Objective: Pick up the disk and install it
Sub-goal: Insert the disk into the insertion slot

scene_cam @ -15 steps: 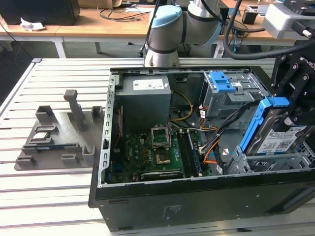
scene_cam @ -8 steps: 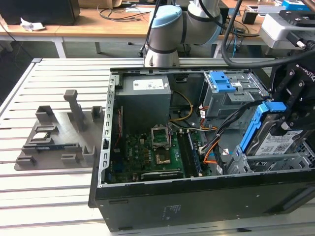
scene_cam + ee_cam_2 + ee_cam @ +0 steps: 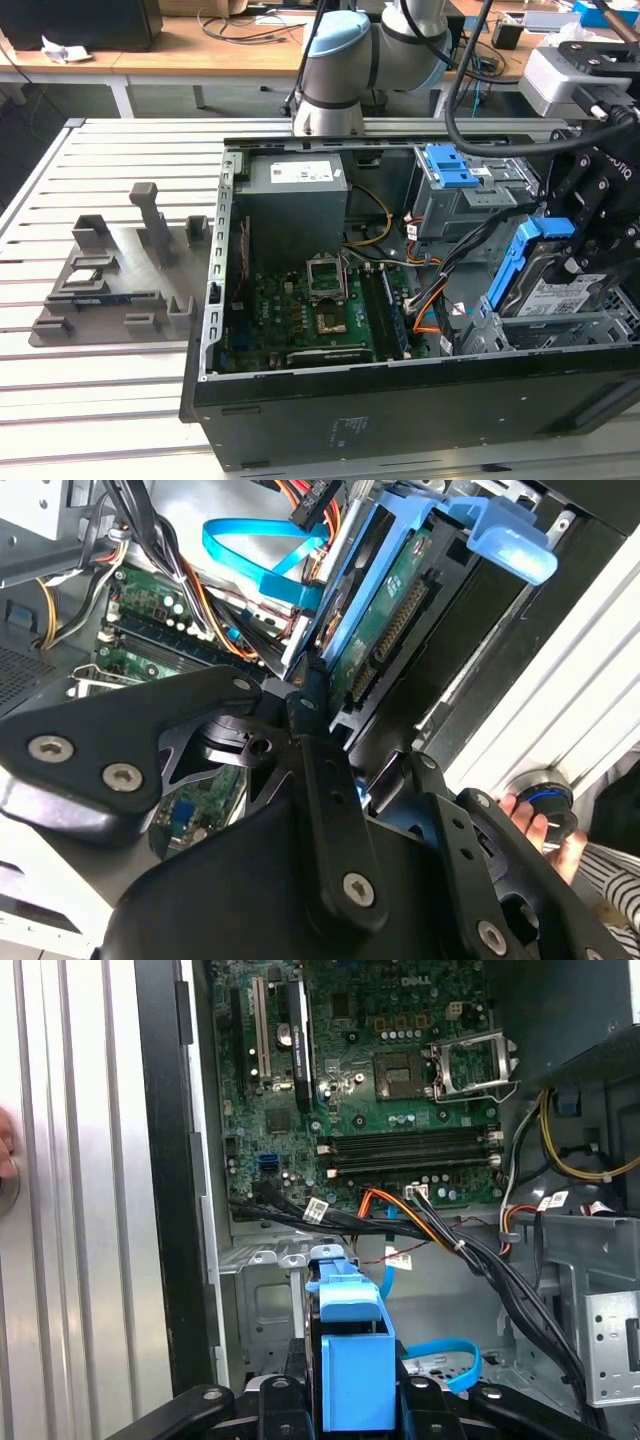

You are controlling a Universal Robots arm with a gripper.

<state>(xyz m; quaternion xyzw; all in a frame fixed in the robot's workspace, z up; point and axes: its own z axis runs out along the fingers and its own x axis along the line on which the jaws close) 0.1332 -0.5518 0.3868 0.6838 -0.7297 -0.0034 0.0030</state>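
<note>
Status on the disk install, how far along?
Done: pick-up; the flat silver hard drive with blue plastic side rails is off the table, clamped in the black gripper. In hand: it stands tilted at the grey metal drive cage, at the exterior view's right of the open black computer case. Left: it isn't seated flat yet.

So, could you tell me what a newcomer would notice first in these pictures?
The open computer case with its green motherboard sits in the middle of the exterior view. At that view's right, the gripper holds the disk, blue-railed and tilted, at the case's corner. A grey fixture lies on the table at that view's left.
</note>
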